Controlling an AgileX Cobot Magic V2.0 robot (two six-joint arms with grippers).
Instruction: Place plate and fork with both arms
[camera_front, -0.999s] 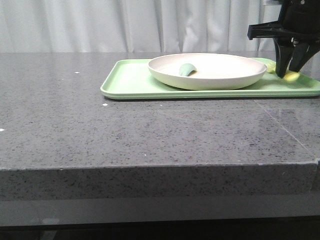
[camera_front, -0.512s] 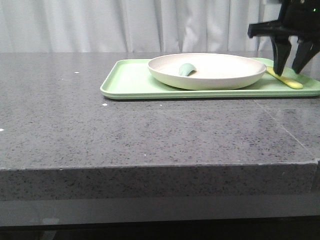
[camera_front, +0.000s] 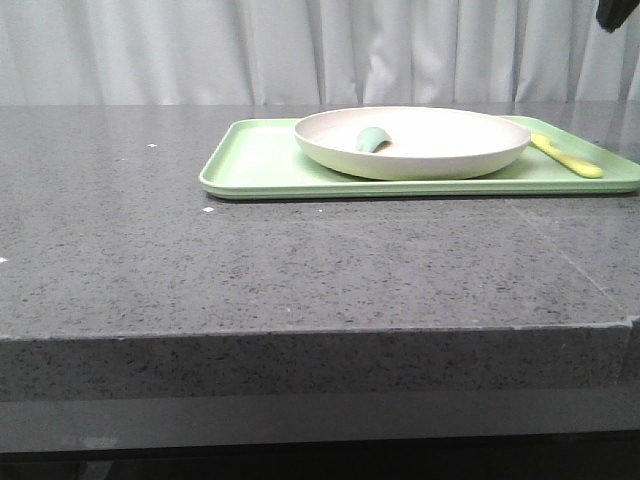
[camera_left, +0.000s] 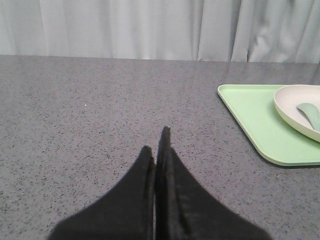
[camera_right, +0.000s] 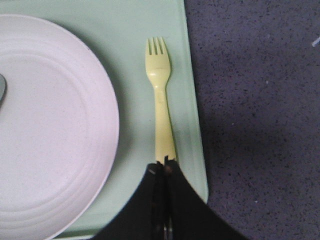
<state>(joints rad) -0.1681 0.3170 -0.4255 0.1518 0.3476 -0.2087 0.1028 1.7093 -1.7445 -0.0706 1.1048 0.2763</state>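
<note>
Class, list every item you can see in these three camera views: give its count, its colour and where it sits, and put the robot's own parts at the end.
tray: 1, light green, on the table's far right part.
plate: 1, cream, on the tray.
green utensil: 1, muted green, lying in the plate.
fork: 1, pale yellow, flat on the tray between the plate and the tray's right rim.
table: 1, dark grey speckled stone, under everything.
curtain: 1, pale grey, behind the table.
left gripper: 1, black, fingers together, over bare table left of the tray.
right gripper: 1, black, fingers together, above the fork's handle end.
</note>
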